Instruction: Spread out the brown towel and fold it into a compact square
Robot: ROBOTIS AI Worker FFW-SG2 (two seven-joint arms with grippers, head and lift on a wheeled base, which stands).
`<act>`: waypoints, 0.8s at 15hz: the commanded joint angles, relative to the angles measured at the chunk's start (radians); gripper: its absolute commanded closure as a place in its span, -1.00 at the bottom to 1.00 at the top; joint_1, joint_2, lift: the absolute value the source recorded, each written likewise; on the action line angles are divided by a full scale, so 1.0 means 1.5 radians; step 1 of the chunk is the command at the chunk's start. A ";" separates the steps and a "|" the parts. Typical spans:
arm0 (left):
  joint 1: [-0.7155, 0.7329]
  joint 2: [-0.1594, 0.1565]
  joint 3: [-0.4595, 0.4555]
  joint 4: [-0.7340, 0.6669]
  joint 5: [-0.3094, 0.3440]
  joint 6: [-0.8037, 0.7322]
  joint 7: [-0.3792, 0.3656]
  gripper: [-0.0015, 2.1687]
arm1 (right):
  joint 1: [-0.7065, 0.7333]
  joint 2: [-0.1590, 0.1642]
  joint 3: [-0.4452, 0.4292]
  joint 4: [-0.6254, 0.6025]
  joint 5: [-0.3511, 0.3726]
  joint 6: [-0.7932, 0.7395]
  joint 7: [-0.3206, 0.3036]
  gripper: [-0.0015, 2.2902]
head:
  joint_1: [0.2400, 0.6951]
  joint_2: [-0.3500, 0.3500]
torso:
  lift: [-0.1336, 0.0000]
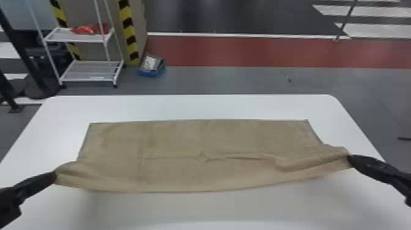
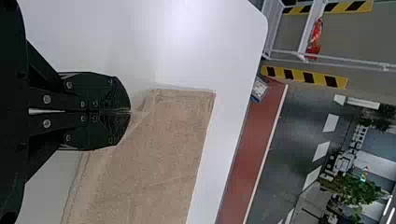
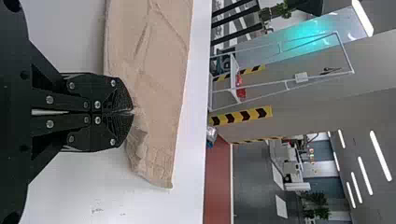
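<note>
Left hand and right hand, two in all, are pinching one towel in the head view, each gripping one near end. The towel's far part is lying spread on one white counter, creases running across its middle. Beyond the counter, one white rack is standing at left, near one blue bin. In the left wrist view, two fingers are pressing together at the towel's edge. In the right wrist view, two fingers are clamping bunched cloth.
</note>
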 commanded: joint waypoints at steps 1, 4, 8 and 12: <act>0.000 0.000 -0.002 0.006 -0.017 0.000 -0.004 0.63 | -0.001 0.000 0.003 0.006 0.006 -0.001 0.000 0.22 | 1.00 -0.11 | -0.79; 0.011 -0.001 -0.003 0.010 -0.042 -0.002 -0.014 0.63 | 0.010 0.001 0.001 0.009 0.006 -0.010 0.000 0.21 | 1.00 -0.09 | -0.79; 0.029 -0.001 0.001 0.012 -0.057 -0.006 -0.027 0.39 | 0.028 0.001 -0.005 0.007 -0.004 -0.028 0.002 0.16 | 1.00 -0.09 | -0.79; 0.045 -0.014 0.041 0.020 -0.060 -0.055 -0.087 -0.92 | 0.045 0.003 -0.014 0.012 -0.005 -0.065 -0.001 -0.86 | 1.00 -0.07 | -0.79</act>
